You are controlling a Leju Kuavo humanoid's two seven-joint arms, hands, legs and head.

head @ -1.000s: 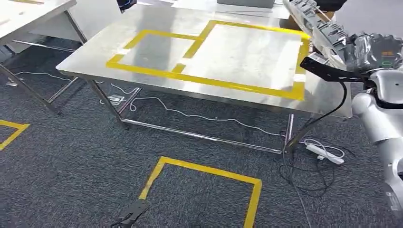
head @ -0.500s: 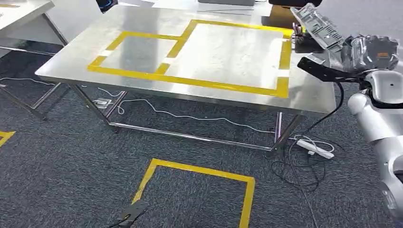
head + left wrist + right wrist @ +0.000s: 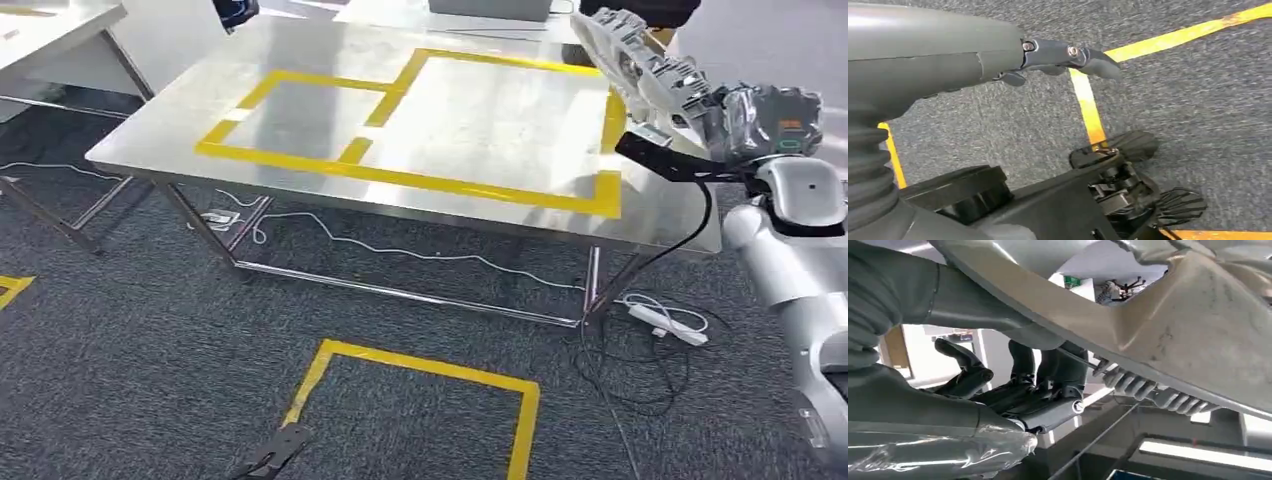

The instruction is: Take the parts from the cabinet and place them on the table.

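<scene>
My right hand (image 3: 745,115), wrapped in clear plastic, grips a long grey moulded part (image 3: 640,60) and holds it tilted above the far right edge of the steel table (image 3: 500,110). The right wrist view has the part's pale ribbed underside (image 3: 1173,340) lying across my dark fingers (image 3: 1038,385), which curl under it. My left hand (image 3: 275,455) hangs low over the carpet at the picture's lower edge. In the left wrist view the left hand (image 3: 973,55) holds nothing, with its fingers (image 3: 1083,55) stretched out.
Yellow tape marks a small rectangle (image 3: 300,115) and a larger one (image 3: 505,115) on the tabletop. A yellow taped square (image 3: 420,370) lies on the carpet in front of the table. A power strip and cables (image 3: 665,320) trail by the table's right leg. A white table (image 3: 60,40) stands at left.
The camera has shifted, so the whole scene slid sideways. My right hand still grips the part, now turned a little but at about the same height by the table's right edge.
</scene>
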